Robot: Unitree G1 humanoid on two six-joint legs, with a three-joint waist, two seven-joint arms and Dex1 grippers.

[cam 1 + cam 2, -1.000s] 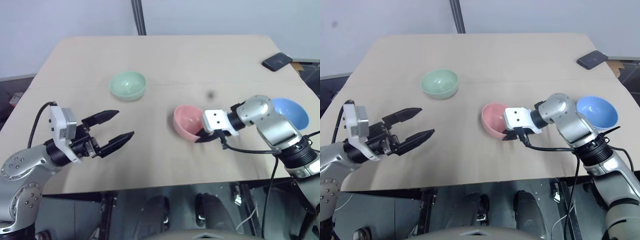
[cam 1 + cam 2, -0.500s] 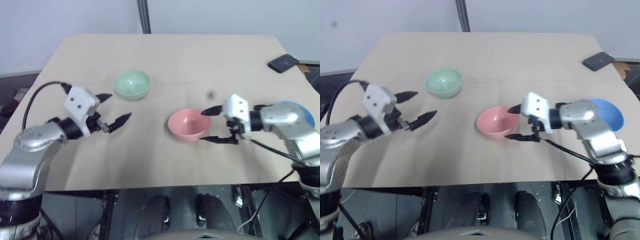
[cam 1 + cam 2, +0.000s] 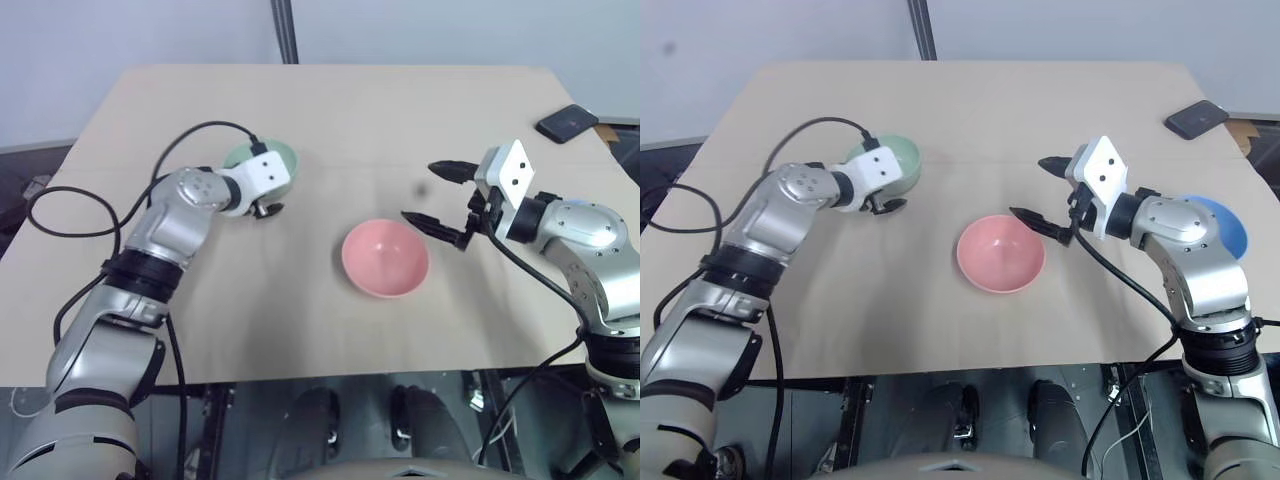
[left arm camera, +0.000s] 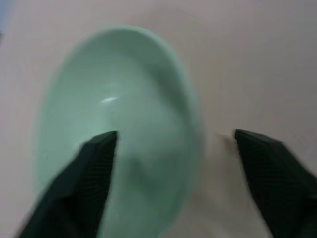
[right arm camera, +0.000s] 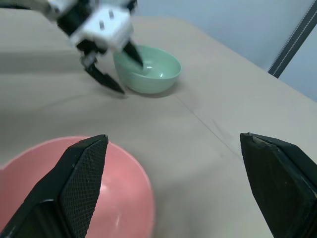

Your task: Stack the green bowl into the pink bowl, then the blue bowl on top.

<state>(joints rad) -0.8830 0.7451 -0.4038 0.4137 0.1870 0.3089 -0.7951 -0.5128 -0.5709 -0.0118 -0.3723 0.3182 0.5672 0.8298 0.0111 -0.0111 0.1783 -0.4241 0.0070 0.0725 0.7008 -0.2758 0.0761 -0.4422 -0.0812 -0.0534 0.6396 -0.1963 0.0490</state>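
Tan tabletop (image 3: pixel 330 120) against a pale wall. Green bowl (image 3: pixel 283 166) sits upright far-left; left gripper (image 5: pixel 115 69) straddles its near rim, one finger (image 4: pixel 94 163) inside the bowl, the other outside on the table side, jaws spread and not visibly clamped on the rim. Pink bowl (image 3: pixel 386 257) sits upright mid-table, nearer and to the right. Right gripper (image 3: pixel 437 197) hovers just beyond the pink bowl's right rim, fingers wide apart, holding nothing. Blue bowl (image 3: pixel 1225 225) sits at the right edge behind the right forearm. Dark phone (image 3: pixel 567 123) lies at the far-right corner.
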